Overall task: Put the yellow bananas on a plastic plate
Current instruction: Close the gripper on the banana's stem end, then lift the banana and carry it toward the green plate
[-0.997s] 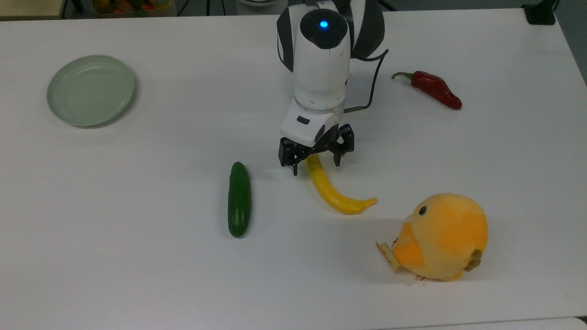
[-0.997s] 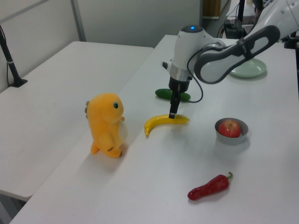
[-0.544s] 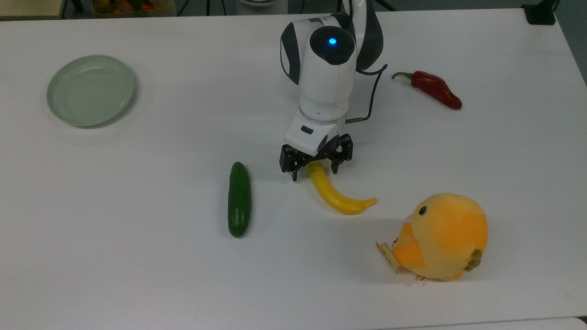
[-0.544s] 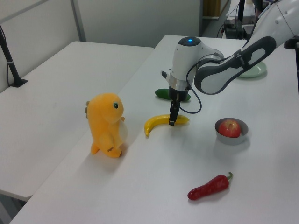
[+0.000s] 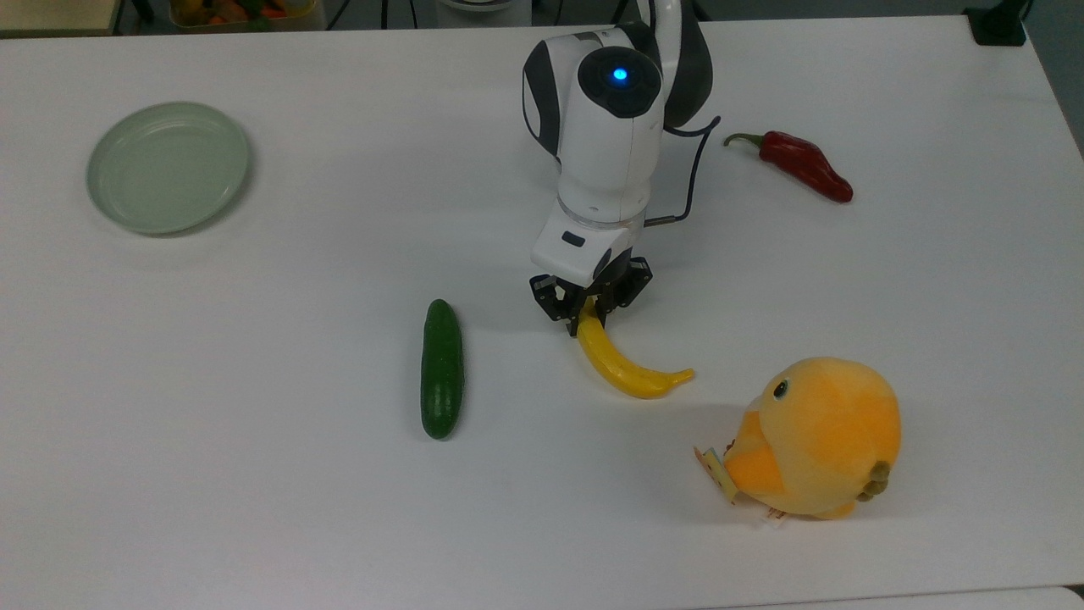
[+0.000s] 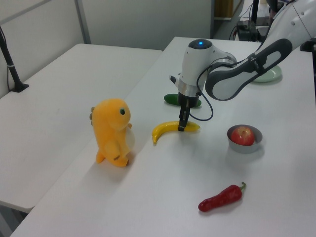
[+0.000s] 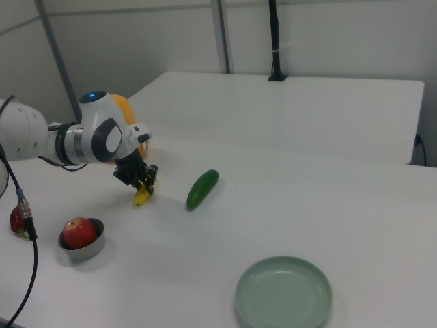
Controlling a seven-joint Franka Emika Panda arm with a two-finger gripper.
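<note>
We see the tool [image 5: 590, 315] lowered onto the upper end of the yellow bananas [image 5: 622, 364], its black fingers drawn narrow against either side of that end. The single curved fruit lies on the white desk [image 5: 254, 508]; whether it has left the surface at the gripped end we cannot tell. In the top view the arm's white wrist hides the very tip of the fruit, and the rest curves down toward the top view's right, ending in a point near the orange plush chick [image 5: 817, 436].

In the left view the tool [image 6: 181, 126] stands upright over the bananas [image 6: 170, 129], and its fingers read as one dark bar, so the gap between them is hard to make out there. In the right view the tool [image 7: 141, 183] covers most of the bananas [image 7: 141, 198]; only a small yellow end shows below it, and the chick is largely hidden behind the arm.

The plastic plate [image 5: 168, 166] sits well apart at the top view's far left, with nothing on it. A dark green cucumber [image 5: 442, 368] lies between plate and bananas, near the fruit but not touching. A red chilli pepper [image 5: 800, 164] rests at the top view's upper right. In the left view a small grey bowl [image 6: 244, 139] holds a red apple [image 6: 242, 135], and the plate is mostly hidden behind the arm.
</note>
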